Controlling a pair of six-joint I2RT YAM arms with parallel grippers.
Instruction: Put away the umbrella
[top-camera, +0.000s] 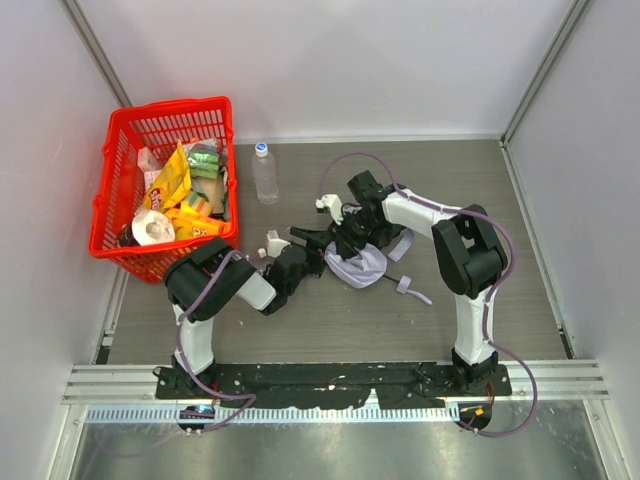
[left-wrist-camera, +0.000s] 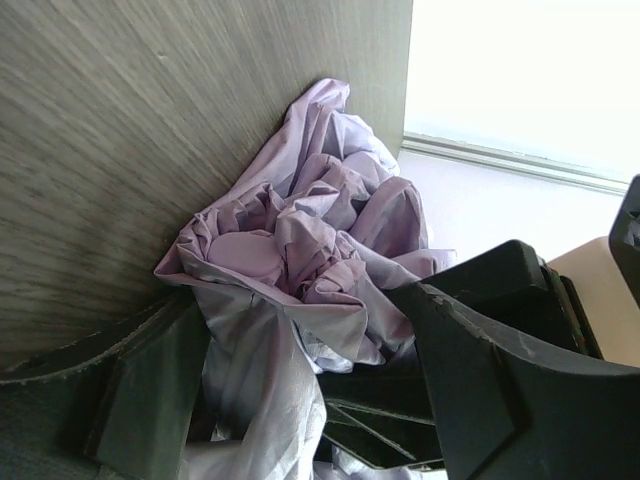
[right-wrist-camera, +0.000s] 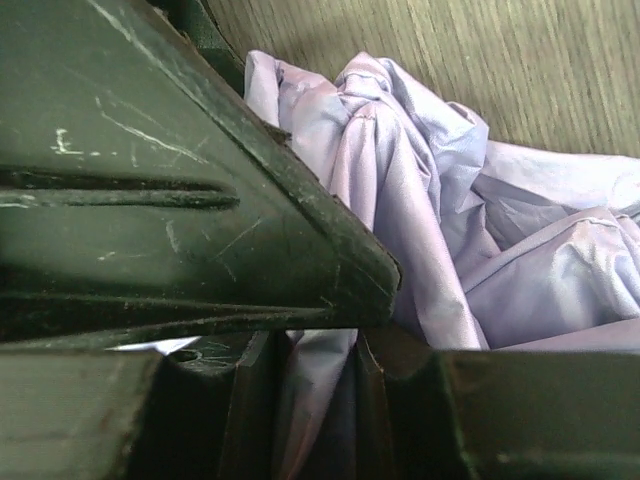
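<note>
The right pincer (right-wrist-camera: 320, 385) is clamped on a fold of the canopy (right-wrist-camera: 520, 250). The left pincer (left-wrist-camera: 300, 340) stands wide with bunched cloth filling the gap, and I cannot tell whether it presses. Each has only loose cloth, so a pull would likely slip off it, or drag the folds open instead of gathering them. The trailing strap (top-camera: 412, 290) might also snag. The umbrella (top-camera: 362, 268) lies on the desk (top-camera: 300, 330) between the two arms. It is pale lavender, crumpled and slack, not rolled or fastened.
</note>
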